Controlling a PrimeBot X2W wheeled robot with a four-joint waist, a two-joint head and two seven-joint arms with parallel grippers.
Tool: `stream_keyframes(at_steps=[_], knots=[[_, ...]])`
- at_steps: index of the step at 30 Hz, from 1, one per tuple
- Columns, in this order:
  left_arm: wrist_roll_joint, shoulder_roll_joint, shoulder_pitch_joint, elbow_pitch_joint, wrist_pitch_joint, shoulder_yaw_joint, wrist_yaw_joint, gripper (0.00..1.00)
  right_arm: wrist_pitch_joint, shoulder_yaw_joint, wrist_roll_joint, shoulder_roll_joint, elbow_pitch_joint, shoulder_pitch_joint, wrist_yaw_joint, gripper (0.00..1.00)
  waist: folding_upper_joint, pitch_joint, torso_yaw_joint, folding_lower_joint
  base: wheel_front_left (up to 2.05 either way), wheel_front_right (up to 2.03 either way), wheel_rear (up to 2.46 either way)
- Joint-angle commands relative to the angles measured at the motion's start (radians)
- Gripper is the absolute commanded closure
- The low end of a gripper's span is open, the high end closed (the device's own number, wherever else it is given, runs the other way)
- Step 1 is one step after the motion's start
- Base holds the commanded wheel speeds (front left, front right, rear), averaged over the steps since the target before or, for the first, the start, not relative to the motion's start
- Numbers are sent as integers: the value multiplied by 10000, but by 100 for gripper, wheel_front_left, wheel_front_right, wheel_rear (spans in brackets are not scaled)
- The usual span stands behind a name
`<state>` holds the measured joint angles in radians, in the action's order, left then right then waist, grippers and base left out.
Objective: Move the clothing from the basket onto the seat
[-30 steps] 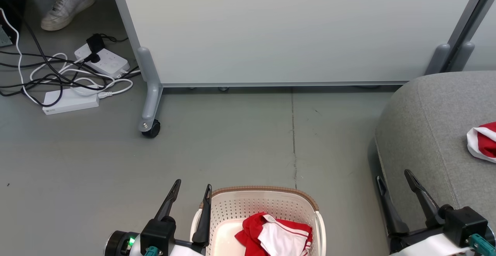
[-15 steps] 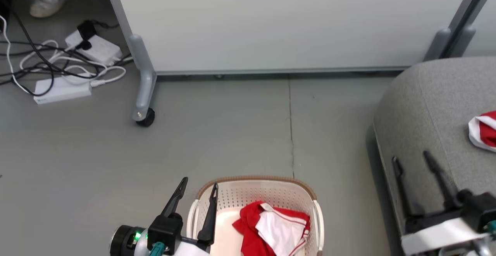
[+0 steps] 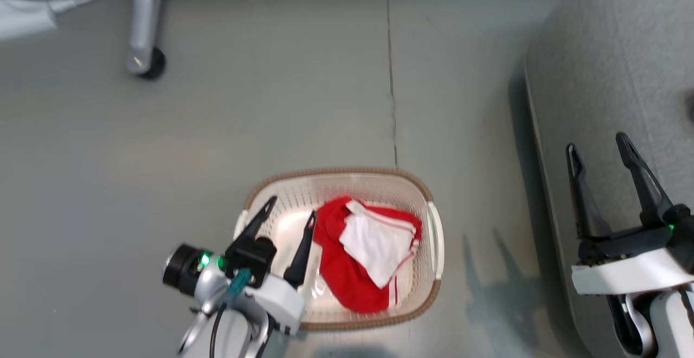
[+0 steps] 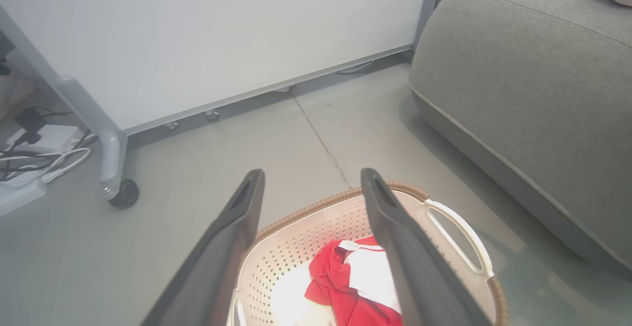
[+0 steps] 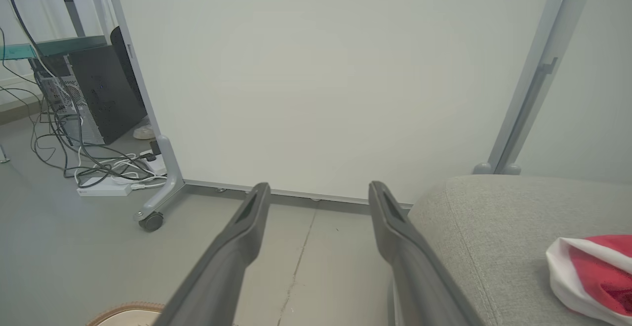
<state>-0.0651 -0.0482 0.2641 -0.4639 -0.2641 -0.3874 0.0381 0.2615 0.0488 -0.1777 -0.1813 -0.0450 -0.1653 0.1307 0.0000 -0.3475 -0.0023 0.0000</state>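
Crumpled bright red and white fabric shorts (image 3: 347, 276) lie in the cream perforated plastic laundry basket (image 3: 336, 172), just right of the left gripper (image 3: 291, 207), its jaws spread and empty, the heap's length running near-to-far. The right gripper (image 3: 595, 144), likewise spread and empty, hangs over the grey upholstered seat cushion (image 3: 612, 49), so the left arm looks nearer. The shorts' small white tag (image 4: 350, 243) is unreadable.
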Motion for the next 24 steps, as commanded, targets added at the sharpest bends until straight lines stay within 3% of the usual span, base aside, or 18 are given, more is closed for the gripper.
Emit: stream_keyframes(at_steps=[1, 13, 24], knots=[[179, -42, 652, -374, -9, -10, -98, 0, 43, 68, 68, 50, 114, -286, 2, 0, 0, -1475, -478, 0, 0, 0, 0], [834, -314, 3747, -3733, -8, -360, -598, 0, 43, 823, 313, 623, 670, -886, 2, 0, 0, -4481, -1503, 0, 0, 0, 0], [1404, -836, 5735, -5977, -8, -1070, -1003, 0, 43, 1764, 176, 1108, 894, -1352, 2, 0, 0, -5986, -2503, 0, 0, 0, 0]])
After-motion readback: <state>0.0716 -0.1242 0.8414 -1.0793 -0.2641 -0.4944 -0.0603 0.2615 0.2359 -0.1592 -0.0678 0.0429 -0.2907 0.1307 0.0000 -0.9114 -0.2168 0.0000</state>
